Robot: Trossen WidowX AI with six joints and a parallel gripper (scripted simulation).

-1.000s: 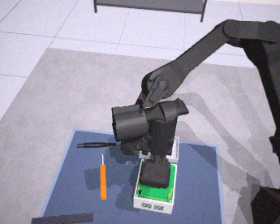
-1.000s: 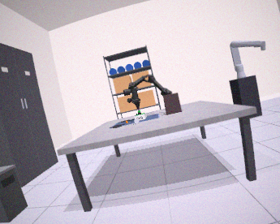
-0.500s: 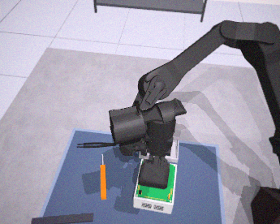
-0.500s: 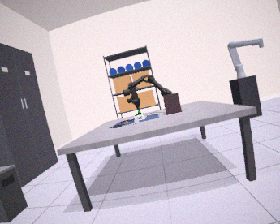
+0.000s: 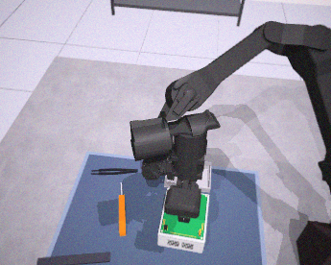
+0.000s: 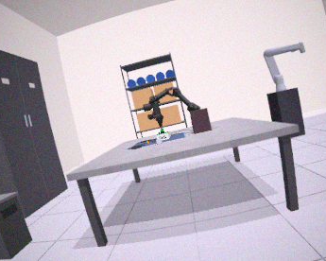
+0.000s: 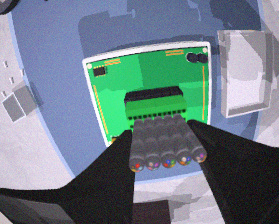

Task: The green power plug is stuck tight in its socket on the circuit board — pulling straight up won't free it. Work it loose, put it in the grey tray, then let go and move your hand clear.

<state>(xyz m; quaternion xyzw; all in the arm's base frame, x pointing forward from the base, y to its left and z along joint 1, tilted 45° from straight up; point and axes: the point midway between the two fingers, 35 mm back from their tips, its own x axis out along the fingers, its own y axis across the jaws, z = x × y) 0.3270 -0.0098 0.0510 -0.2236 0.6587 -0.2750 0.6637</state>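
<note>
The green plug [image 7: 156,106], with several dark grey cables, is at the black socket [image 7: 154,93] on the green circuit board [image 5: 195,227] [image 7: 110,87]. Its green body shows along the near side of the socket in the wrist view; how deep it sits cannot be told. My gripper [image 6: 161,127] [image 7: 160,131] points down over the board, shut on the green plug, with one finger on each side of the cable end. The hand hides the plug in the top view. The grey tray [image 5: 207,182] [image 7: 223,75] lies right of the board in the wrist view, with nothing visible inside.
In the top view, an orange-handled screwdriver [image 5: 122,216] and black tweezers [image 5: 114,171] lie on the blue mat [image 5: 80,206], left of the board. A dark bar [image 5: 75,258] lies at the front left. A small grey box [image 7: 14,107] is at the left in the wrist view.
</note>
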